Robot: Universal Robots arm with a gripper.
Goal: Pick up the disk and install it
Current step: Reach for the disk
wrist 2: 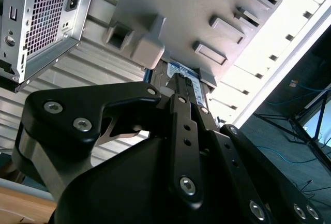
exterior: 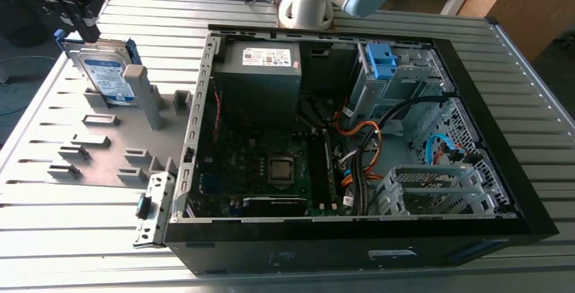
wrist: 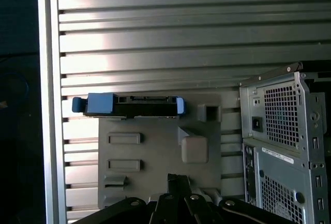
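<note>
gripper (wrist: 179, 180): fingers drawn together, holding nothing, poised over the plate | grey fixture plate (wrist: 155, 151): flat on slatted aluminium table (wrist: 181, 38) | disk (wrist: 132, 105): upright on edge in a slot at the plate's edge, blue rails on both sides, clear of the gripper | open computer case (exterior: 297, 252): beside plate, at the exterior view's right

Exterior view, upper left: gripper (exterior: 81, 27) cut off by frame top; disk (exterior: 102, 74) btm hidden by grey fixture (exterior: 99, 151). Second wrist view: disk mostly behind gripper body, label unreadable.
</note>
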